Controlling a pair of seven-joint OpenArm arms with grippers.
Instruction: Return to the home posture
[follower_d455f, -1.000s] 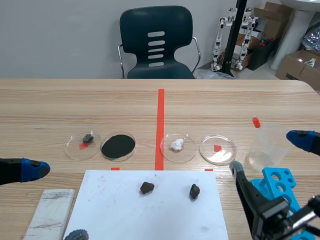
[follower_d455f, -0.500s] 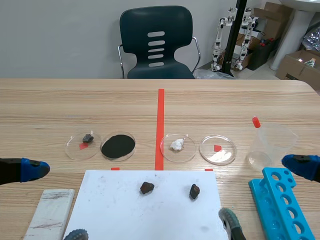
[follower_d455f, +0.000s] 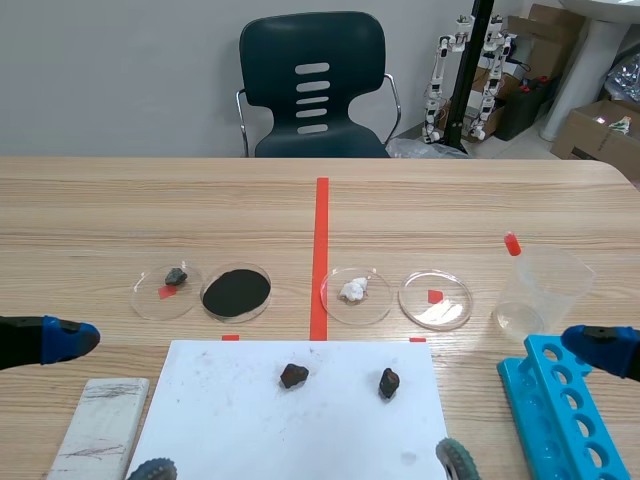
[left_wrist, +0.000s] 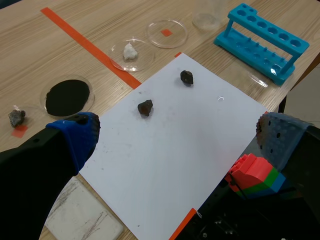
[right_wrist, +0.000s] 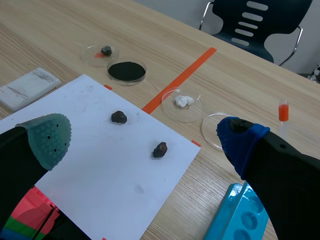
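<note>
Left gripper (follower_d455f: 105, 405), lower left of frame: fingers spread wide, empty. Right gripper (follower_d455f: 530, 405), lower right: equally wide, by blue rack (follower_d455f: 565, 415).

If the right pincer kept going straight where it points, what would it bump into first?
Probably the white paper, close to the nearer dark stone. The open right pincer points down at the sheet with nothing between, though depth is hard to judge.

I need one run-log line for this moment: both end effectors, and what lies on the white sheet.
left end effector: open, empty | right end effector: open, empty | white sheet: two dark stones on it
</note>
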